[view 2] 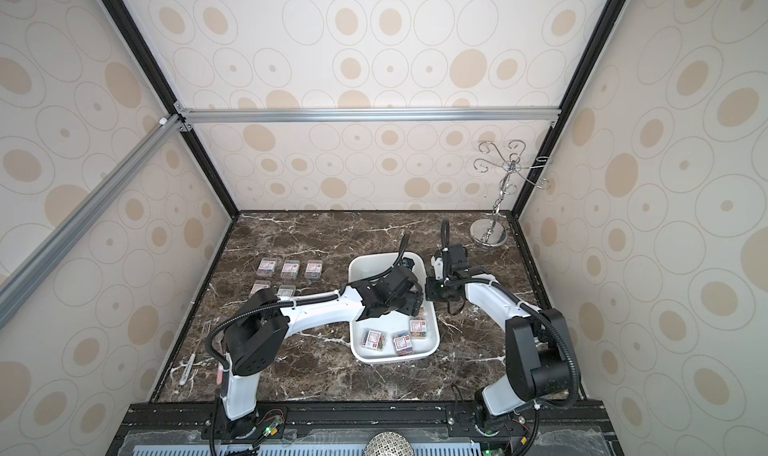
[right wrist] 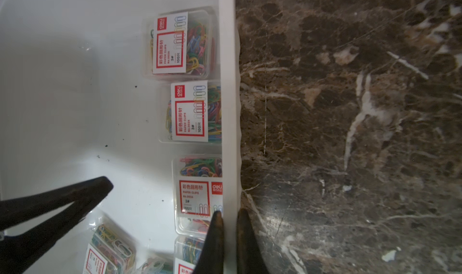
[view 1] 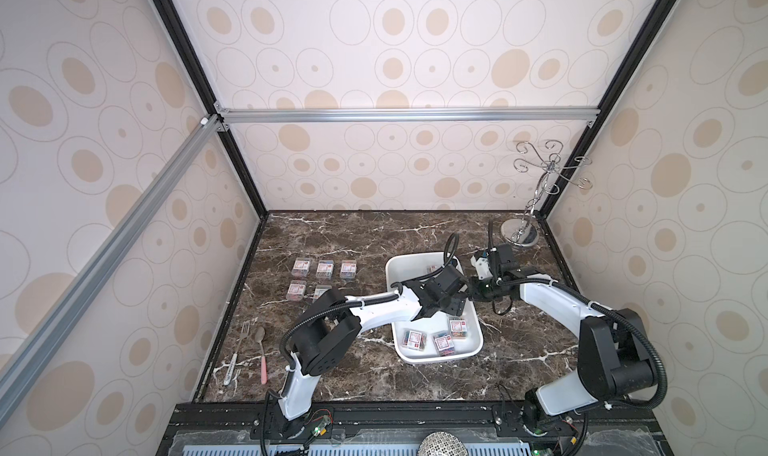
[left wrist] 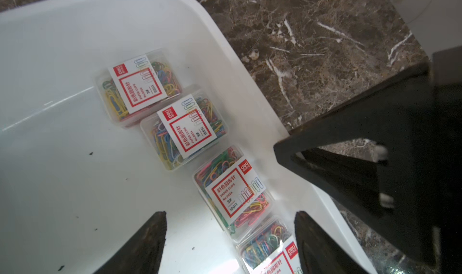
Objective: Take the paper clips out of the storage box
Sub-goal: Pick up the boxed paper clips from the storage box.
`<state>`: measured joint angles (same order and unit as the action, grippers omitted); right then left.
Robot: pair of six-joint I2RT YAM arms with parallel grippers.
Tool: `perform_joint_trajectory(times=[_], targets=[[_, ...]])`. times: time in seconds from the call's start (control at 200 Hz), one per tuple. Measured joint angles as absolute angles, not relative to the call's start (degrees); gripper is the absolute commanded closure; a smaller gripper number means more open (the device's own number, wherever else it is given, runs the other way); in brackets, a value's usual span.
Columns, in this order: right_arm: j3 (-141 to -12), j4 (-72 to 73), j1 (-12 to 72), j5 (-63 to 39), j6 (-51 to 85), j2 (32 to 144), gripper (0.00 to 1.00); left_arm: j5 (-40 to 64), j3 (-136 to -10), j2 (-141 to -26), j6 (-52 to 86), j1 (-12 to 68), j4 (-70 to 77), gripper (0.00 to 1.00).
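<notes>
You have a silver fork with a white handle (view 1: 237,352) and a pink-handled spoon (view 1: 262,356) lying side by side near the left edge of the dark brown marble tabletop (view 1: 353,233). Your chrome wire hook stand (view 1: 520,228) stands upright in the far right corner.

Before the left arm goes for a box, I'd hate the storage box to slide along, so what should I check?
1. Right pincer shut on the storage box rim: ok.
2. Left pincer open: ok.
3. Paper-clip box between its fingers: ok, off-centre.
4. Neighbouring box apart from it: not ok, they touch.
5. Pincer's height over that box: cannot tell.
6. Room beside the boxes already out: ok, though left arm hides some.
</notes>
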<state>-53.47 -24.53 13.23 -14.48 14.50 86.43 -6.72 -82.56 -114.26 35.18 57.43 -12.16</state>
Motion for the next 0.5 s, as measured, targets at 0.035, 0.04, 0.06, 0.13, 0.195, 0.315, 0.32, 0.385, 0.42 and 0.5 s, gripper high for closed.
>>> perform_joint_trajectory(times=[0.035, 0.04, 0.06, 0.13, 0.195, 0.315, 0.32, 0.385, 0.42, 0.5], targets=[[-53.12, -24.62, 13.04, -14.85, 14.59, 86.11, 0.87, -7.01, -82.74, -114.74, 35.42, 57.67, -12.32, 0.2], [-53.08, -24.62, 13.02, -14.9, 14.59, 86.06, 0.87, -7.05, -82.76, -114.8, 35.42, 57.67, -12.34, 0.2], [-52.86, -24.75, 12.84, -15.2, 14.66, 85.82, 0.87, -7.16, -82.85, -115.09, 35.59, 57.76, -12.47, 0.2], [-52.38, -25.36, 12.32, -16.01, 14.74, 85.12, 0.87, -7.79, -83.24, -116.14, 36.03, 58.0, -12.99, 0.2], [-52.14, -25.74, 11.99, -16.51, 14.76, 84.68, 0.87, -8.32, -83.96, -117.16, 36.25, 57.98, -13.58, 0.2], [-51.72, -25.69, 11.62, -17.04, 15.16, 84.36, 0.89, -8.75, -85.71, -119.09, 36.45, 58.02, -14.28, 0.2], [-51.72, -25.65, 11.62, -17.06, 15.16, 84.36, 0.89, -8.75, -85.76, -119.13, 36.45, 58.02, -14.28, 0.2], [-51.66, -25.67, 11.51, -17.37, 15.4, 84.36, 0.89, -8.45, -86.17, -119.9, 36.51, 58.02, -14.02, 0.2], [-51.66, -25.67, 11.49, -17.47, 15.53, 84.36, 0.89, -8.08, -86.17, -120.16, 36.6, 58.02, -13.85, 0.2], [-51.62, -25.65, 11.49, -17.63, 15.62, 84.36, 0.9, -7.25, -86.17, -120.57, 36.75, 58.02, -13.5, 0.2]])
